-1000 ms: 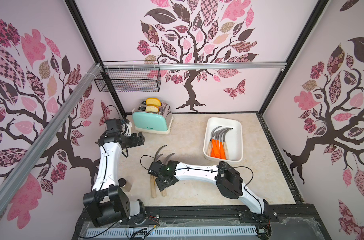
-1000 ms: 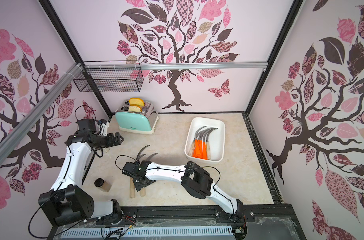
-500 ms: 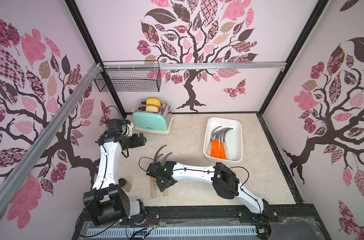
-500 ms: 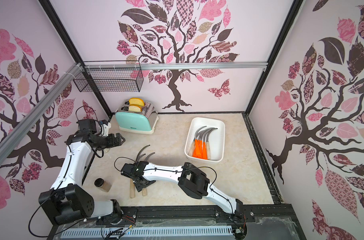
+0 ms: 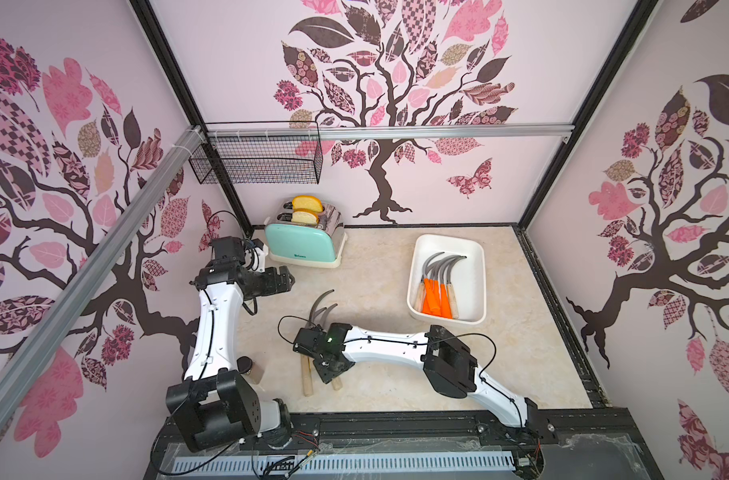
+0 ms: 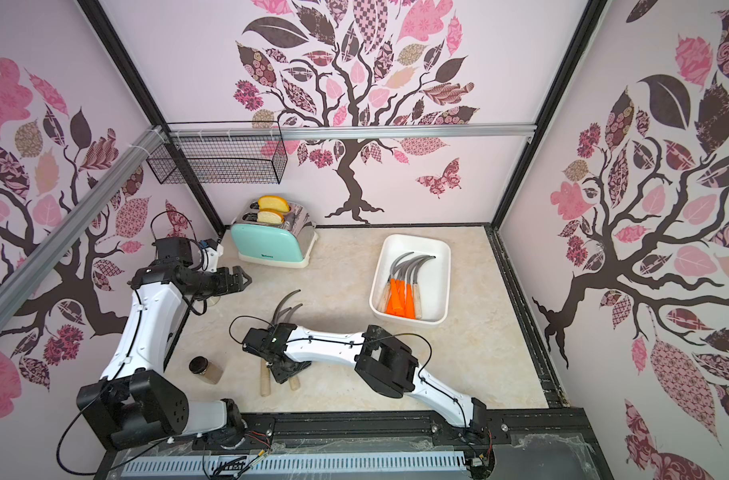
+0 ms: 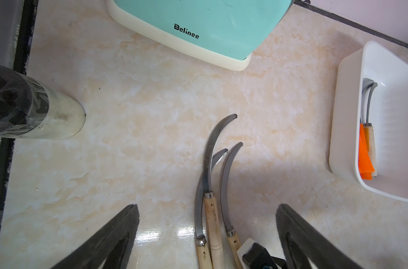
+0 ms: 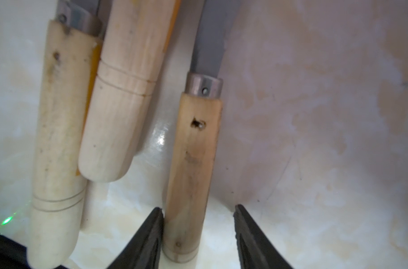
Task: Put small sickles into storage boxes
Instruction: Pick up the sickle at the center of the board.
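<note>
Three small sickles [image 5: 322, 306] [image 6: 286, 307] with pale wooden handles lie side by side mid-table, blades pointing to the back. My right gripper [image 5: 332, 368] [image 6: 287, 369] is down over their handle ends. In the right wrist view it [image 8: 198, 209] straddles one handle [image 8: 193, 151]: one finger touches the wood, the other stands off with a gap. The storage box [image 5: 475, 286] [image 6: 439, 282], a white tray at the right, holds several sickles [image 5: 437, 286] [image 6: 404, 286]. My left gripper [image 5: 287, 282] [image 6: 243, 282] [image 7: 207, 206] hovers open and empty above the blades [image 7: 209, 163].
A mint toaster [image 5: 302, 245] [image 6: 267, 243] [image 7: 198, 23] with bread stands at the back left. A small dark-lidded jar [image 5: 246, 368] [image 6: 205, 370] sits by the left arm's base. A clear cylinder [image 7: 47, 118] stands beside the left gripper. A black wire basket [image 5: 257, 160] hangs on the wall.
The right gripper's jaws have narrowed round one wooden handle, and that arm has settled a little lower and leftward. The left arm has barely moved.
</note>
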Tool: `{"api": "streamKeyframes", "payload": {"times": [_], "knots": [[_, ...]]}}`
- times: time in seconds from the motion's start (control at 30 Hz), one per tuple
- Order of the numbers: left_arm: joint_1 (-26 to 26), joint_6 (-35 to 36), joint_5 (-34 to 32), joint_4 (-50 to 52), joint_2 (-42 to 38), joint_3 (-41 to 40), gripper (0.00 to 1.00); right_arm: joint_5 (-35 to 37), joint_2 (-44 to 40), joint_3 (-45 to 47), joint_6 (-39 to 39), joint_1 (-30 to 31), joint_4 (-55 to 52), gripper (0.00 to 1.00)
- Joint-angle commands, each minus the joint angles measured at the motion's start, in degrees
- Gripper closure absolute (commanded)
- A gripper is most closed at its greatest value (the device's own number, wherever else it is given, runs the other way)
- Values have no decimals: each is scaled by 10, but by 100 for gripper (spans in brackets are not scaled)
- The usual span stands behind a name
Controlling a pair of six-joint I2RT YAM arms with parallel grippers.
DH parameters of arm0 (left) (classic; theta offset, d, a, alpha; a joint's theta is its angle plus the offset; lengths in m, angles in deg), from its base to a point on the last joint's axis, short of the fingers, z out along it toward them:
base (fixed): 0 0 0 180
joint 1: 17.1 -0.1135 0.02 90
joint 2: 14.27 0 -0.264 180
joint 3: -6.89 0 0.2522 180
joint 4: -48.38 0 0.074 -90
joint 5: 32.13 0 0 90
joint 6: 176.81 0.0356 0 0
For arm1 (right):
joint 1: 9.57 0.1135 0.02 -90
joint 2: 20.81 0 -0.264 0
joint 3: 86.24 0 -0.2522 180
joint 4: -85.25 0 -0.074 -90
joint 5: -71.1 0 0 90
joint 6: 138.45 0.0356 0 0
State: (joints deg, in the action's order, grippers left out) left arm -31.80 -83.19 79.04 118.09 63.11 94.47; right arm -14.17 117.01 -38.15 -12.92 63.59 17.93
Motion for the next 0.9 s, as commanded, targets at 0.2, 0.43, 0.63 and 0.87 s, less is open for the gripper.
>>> {"api": "streamKeyframes", "payload": {"times": [0.2, 0.43, 0.63, 0.87], "knots": [[-2, 14, 16, 9, -8, 14, 4, 6, 19, -23, -4, 5, -29, 52], [-2, 16, 17, 10, -7, 14, 3, 11, 21, -23, -2, 4, -34, 56], [-2, 16, 19, 10, -5, 16, 4, 11, 24, -22, 0, 5, -42, 59], [-2, 17, 19, 10, -3, 19, 4, 12, 26, -22, 0, 6, -44, 62]]}}
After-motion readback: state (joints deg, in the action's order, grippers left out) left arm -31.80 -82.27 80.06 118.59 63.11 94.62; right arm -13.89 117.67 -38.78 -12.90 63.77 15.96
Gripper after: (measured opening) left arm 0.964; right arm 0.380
